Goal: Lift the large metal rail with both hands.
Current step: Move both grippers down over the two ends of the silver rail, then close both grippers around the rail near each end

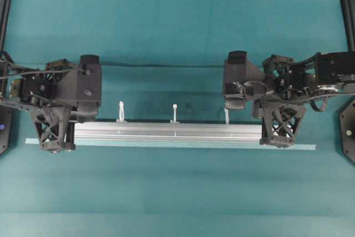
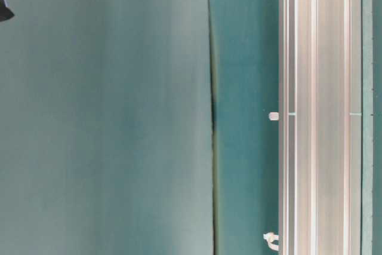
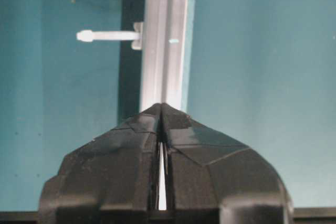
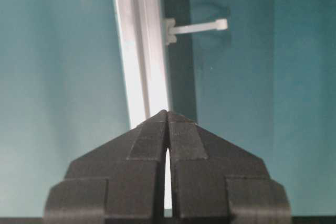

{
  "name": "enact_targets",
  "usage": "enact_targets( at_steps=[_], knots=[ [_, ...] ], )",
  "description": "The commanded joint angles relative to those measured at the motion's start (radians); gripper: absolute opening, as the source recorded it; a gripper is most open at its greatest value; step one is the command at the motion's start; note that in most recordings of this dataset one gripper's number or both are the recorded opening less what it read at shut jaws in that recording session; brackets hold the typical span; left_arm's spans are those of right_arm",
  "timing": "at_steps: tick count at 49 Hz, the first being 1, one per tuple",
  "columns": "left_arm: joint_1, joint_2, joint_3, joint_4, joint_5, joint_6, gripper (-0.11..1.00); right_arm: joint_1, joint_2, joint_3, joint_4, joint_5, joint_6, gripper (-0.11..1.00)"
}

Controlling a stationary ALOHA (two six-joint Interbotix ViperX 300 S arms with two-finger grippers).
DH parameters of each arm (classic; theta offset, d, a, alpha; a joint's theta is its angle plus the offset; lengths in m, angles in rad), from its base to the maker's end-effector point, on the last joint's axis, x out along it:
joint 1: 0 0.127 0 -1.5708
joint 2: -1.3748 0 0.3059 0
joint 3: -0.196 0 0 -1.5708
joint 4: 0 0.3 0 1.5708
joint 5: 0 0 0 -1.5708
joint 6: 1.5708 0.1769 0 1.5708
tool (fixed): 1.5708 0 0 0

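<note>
Black fingertips of the left gripper (image 3: 161, 109) are being pressed together in the left wrist view, with only a thin slit left further back between the fingers. Nothing is being held between them; the tips are being shown over the near end of the large metal rail (image 3: 164, 40), and contact cannot be told. The right gripper (image 4: 167, 115) is likewise being kept closed, its tips meeting at a point above its end of the rail (image 4: 140, 51), with nothing gripped.

From overhead, the left gripper (image 1: 55, 137) is being seen at the left end of the rail (image 1: 166, 131) and the right gripper (image 1: 282, 134) at the right end, each lattice-framed body pointing toward the lower edge of that view. Both arms are being extended inward from the sides, the left arm (image 1: 33, 84) from the left edge and the right arm (image 1: 327, 70) from the right edge.

The rail is lying lengthwise across the teal table (image 1: 177, 192), its grooves running end to end. Three white zip ties (image 1: 174, 113) are sticking out of its far side. A thin pale strip (image 1: 299, 147) is lying along its near side, reaching past both ends. In the table-level view the rail (image 2: 316, 111) is running down the right side.
</note>
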Motion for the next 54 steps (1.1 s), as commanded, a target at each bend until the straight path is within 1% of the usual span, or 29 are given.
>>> enact_targets(
  at_steps=[1,5,7,10,12,15,18,20,21,23,26,33,41,54],
  knots=[
    [-0.005,-0.003,-0.008,0.005,-0.003,0.011,0.08,-0.002,0.014,-0.005,-0.002,-0.005,-0.011,0.01],
    [-0.003,0.0,-0.003,0.005,-0.003,0.008,0.22,-0.002,0.023,-0.002,0.002,-0.006,-0.015,0.05],
    [-0.003,0.003,-0.002,0.005,-0.003,0.005,0.32,0.0,0.028,-0.002,0.005,-0.009,-0.015,0.09],
    [-0.003,0.009,0.0,0.005,-0.003,-0.002,0.49,0.002,0.035,0.002,0.009,-0.014,-0.015,0.19],
    [-0.003,0.014,0.002,0.005,-0.003,-0.003,0.62,0.002,0.041,0.005,0.011,-0.021,-0.014,0.29],
    [-0.003,0.025,0.006,0.005,-0.003,-0.006,0.81,0.002,0.051,0.014,0.011,-0.038,-0.009,0.46],
    [-0.003,0.041,0.011,0.005,-0.005,-0.012,0.93,0.005,0.061,0.028,0.008,-0.064,-0.005,0.64],
    [-0.005,0.052,0.014,0.005,-0.009,-0.015,0.98,0.009,0.067,0.037,0.002,-0.084,-0.005,0.76],
    [-0.005,0.061,0.017,0.005,-0.012,-0.017,0.98,0.011,0.072,0.043,-0.002,-0.095,-0.005,0.82],
    [-0.005,0.074,0.017,0.005,-0.021,-0.017,0.98,0.02,0.078,0.052,-0.011,-0.118,-0.005,0.9],
    [-0.005,0.089,0.021,0.005,-0.044,-0.017,0.97,0.028,0.092,0.066,-0.017,-0.155,-0.003,0.96],
    [-0.005,0.127,0.026,0.005,-0.103,-0.015,0.97,0.034,0.127,0.091,-0.017,-0.204,-0.002,0.96],
    [-0.006,0.178,0.034,0.005,-0.138,-0.003,0.97,0.034,0.158,0.095,-0.017,-0.25,-0.003,0.97],
    [-0.006,0.216,0.057,0.005,-0.212,-0.002,0.97,0.041,0.198,0.103,-0.015,-0.287,0.0,0.97]
  ],
)
